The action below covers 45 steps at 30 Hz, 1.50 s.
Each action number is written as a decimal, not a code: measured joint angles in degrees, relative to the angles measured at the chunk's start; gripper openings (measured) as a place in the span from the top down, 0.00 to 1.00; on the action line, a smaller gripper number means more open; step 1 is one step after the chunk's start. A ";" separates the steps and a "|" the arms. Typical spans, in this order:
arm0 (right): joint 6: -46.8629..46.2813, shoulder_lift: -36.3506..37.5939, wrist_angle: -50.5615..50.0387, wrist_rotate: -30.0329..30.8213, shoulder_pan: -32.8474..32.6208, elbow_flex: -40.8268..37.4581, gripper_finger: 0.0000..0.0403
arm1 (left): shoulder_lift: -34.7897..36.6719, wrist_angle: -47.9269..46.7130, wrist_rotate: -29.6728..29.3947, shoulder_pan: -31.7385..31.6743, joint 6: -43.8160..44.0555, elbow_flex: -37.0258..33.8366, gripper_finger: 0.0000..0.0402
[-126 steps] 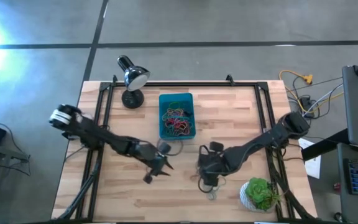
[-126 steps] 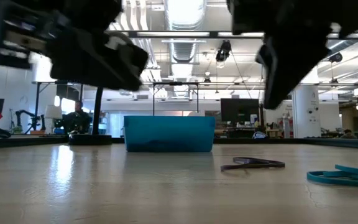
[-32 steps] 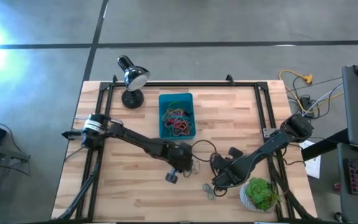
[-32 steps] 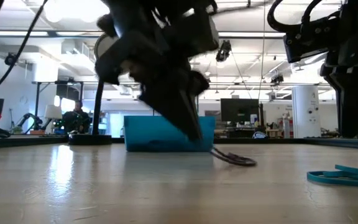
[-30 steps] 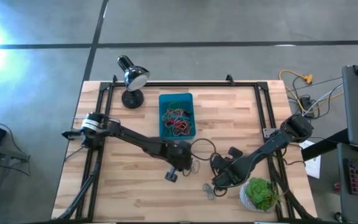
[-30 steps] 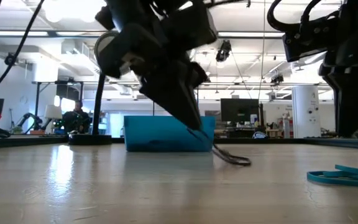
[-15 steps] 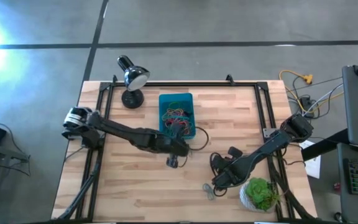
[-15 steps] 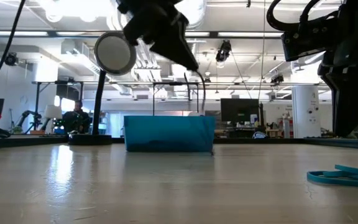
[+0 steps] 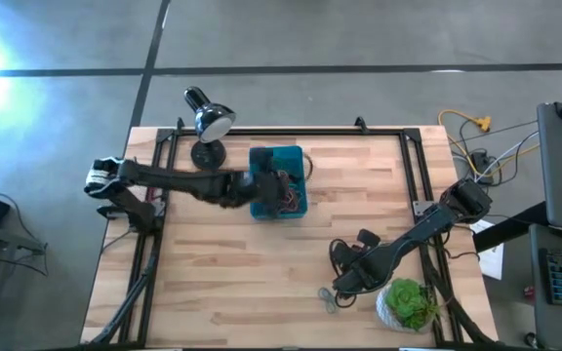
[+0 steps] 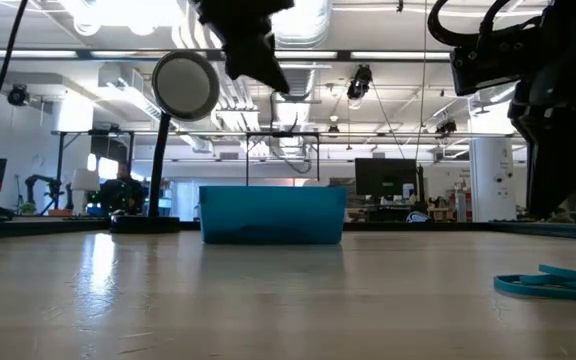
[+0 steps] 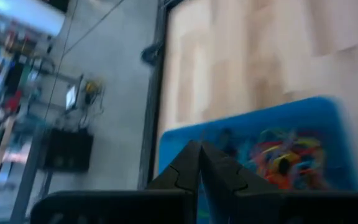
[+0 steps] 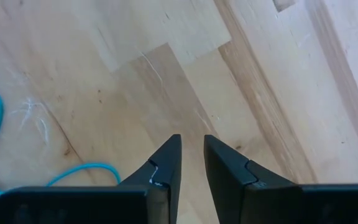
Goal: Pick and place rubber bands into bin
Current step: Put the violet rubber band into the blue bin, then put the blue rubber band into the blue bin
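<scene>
Two claws | left claw (image 9: 264,184) closed over bin (image 9: 295,156) | right claw (image 12: 191,155) low, ajar

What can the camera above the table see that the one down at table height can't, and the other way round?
Only the high view shows the tangle of coloured rubber loops inside the small teal plastic bin and the bushy green plant in a white pot. Only the low view shows the bin's outer wall and the room behind. Both show the bin, the black desk lamp, the left gripper above the bin and the right gripper low over the wood.
</scene>
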<state>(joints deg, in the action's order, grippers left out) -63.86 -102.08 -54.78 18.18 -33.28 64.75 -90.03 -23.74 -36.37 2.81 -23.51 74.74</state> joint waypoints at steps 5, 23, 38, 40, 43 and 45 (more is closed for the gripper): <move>0.86 -0.02 0.36 0.05 -0.11 -0.02 0.84 | 0.14 -3.59 4.95 -7.35 0.44 -0.15 1.00; 6.94 -0.04 8.41 2.34 -0.12 -0.01 0.80 | -2.23 -11.14 27.03 -15.93 5.20 -1.62 0.66; 14.12 -0.07 22.72 -15.28 -1.00 -0.28 0.77 | 4.67 -18.59 46.43 -9.58 12.38 -13.43 0.59; 12.96 -0.30 23.18 -15.45 -1.30 -0.28 0.77 | 6.41 -16.86 46.39 -8.32 13.50 -15.64 0.59; 11.10 -0.42 25.04 -15.30 -1.67 -0.33 0.75 | 9.82 -13.25 46.39 -6.29 15.35 -18.90 0.59; 10.27 -0.42 26.32 -15.17 -1.88 -0.34 0.74 | 12.57 -10.04 46.39 -4.75 16.85 -21.59 0.59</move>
<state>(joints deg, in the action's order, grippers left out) -53.58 -102.50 -28.46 3.01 -35.15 64.41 -77.46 -33.78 10.02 -1.94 -6.65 53.15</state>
